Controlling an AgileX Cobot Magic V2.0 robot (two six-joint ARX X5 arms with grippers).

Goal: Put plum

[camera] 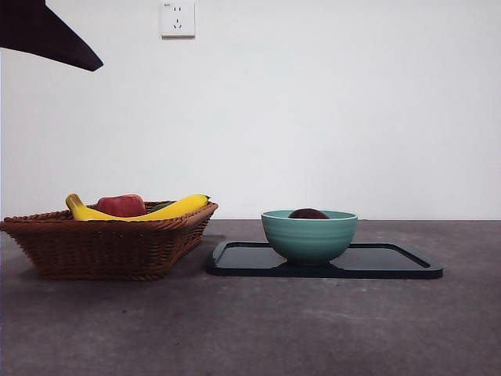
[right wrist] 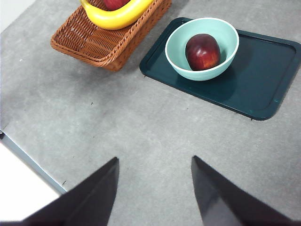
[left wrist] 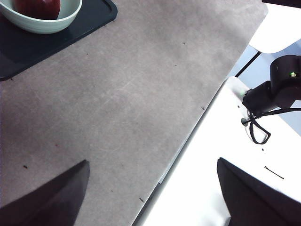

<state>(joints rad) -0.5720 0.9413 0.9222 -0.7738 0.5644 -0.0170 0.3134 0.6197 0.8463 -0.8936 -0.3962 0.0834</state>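
Plum: the dark maroon plum (right wrist: 202,52) lies inside the bowl (right wrist: 227,35), in the upper middle of the right wrist view; in the front view only its top (camera: 308,214) shows above the rim, right of centre.
Bowl and tray: the pale green bowl (camera: 309,237) stands on the dark tray (camera: 391,262), toward the tray's end nearer the basket.
Basket: the wicker basket (camera: 109,247) sits in the lower left of the front view, just beside the tray; it holds a banana (camera: 176,208) and a brighter red fruit (camera: 121,205).
Left gripper: the left gripper (left wrist: 153,197) hangs over bare table near the table's edge, jaws spread wide, holding nothing; bowl and plum appear in the upper left corner of its view.
Right gripper: the right gripper (right wrist: 155,188) hangs well back from the tray, jaws about half open, holding nothing.
Progress: judged not yet begun; the plum rests in the bowl and neither gripper touches it, so it still has to be picked up and put in place.
Surface: a grey, matt table (camera: 250,329), faintly speckled and scuffed, with a pale floor beyond its edge in the wrist views.
Room: a plain white wall (camera: 352,117) with a socket (camera: 178,19) at the top of the front view; a dark arm tip (camera: 47,39) shows in the upper left corner.
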